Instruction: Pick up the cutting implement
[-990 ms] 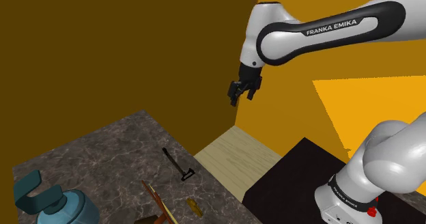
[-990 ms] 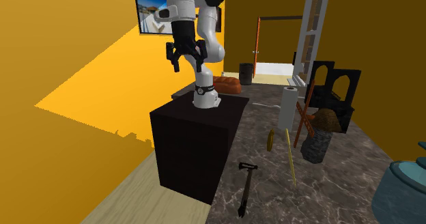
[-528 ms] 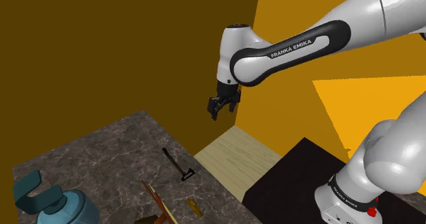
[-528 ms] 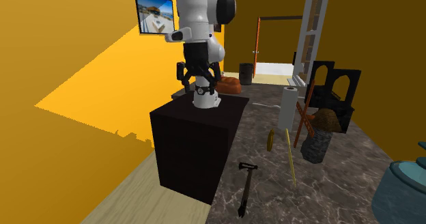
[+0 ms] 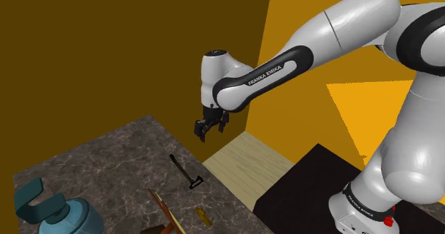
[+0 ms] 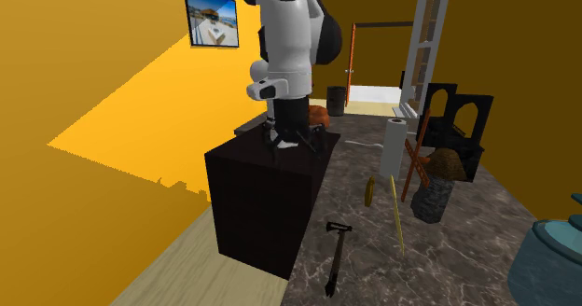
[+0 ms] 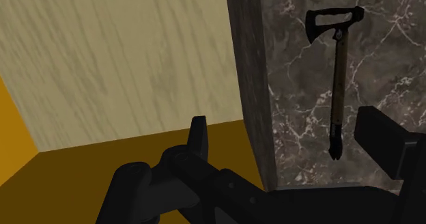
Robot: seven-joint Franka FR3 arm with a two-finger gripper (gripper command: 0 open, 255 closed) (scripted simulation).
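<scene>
A small black hatchet [image 5: 184,170] with a slim brown wooden handle lies flat on the dark marble counter [image 5: 107,161], near the counter's edge. It also lies on the counter in the second exterior view, hatchet [image 6: 336,257], and in the wrist view, hatchet [image 7: 336,72], its head pointing away from the fingers. My black gripper [image 5: 205,129] hangs open in the air above the counter's edge, over the pale wood floor, well above the hatchet. In the wrist view the gripper [image 7: 290,137] has nothing between its fingers, and the hatchet sits just inside the one finger [image 7: 382,137].
On the counter sit a teal pot [image 5: 50,211], a brown stick-like tool [image 5: 164,211] and a small yellow piece [image 5: 202,215]. A white roll [image 6: 392,147] and a dark basket [image 6: 436,192] stand further back. The black stand [image 6: 266,201] adjoins the counter.
The arm has swung down and toward the shoulder view's left, bringing the gripper from high beside the wall to just above the counter's edge. The fingers stayed open; the hatchet has not moved.
</scene>
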